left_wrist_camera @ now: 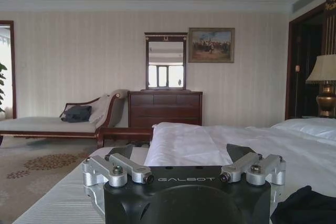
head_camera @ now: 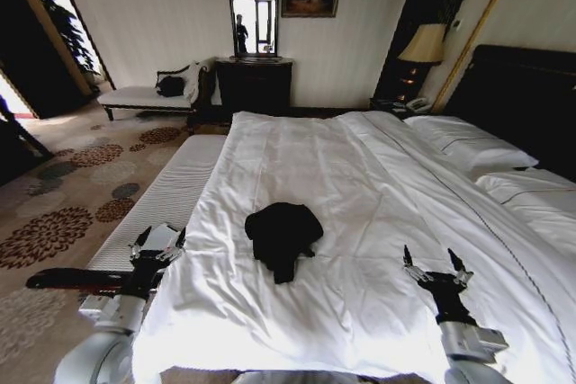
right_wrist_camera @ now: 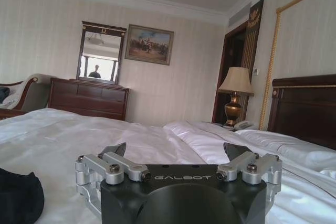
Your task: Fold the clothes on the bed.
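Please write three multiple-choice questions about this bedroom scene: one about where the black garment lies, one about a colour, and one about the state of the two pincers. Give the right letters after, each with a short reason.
1. Where does the crumpled black soft-fabric T-shirt lie?
A. On the white duvet of the large dark-framed bed, between the two pincers
B. On the pale cushioned bench
C. On the patterned carpet

2. What colour is the tall headboard of the bed?
A. White
B. Dark brown
C. Light grey

3. In what state are the left pincer and the right pincer?
A. Both shut on the T-shirt
B. Left one shut on the T-shirt, right one open
C. Both open, holding nothing

Answers:
1 A, the head view shows it bunched on the duvet near the foot end.
2 B, it stands dark behind the white pillows.
3 C, the fingers of each are spread apart, clear of the T-shirt.
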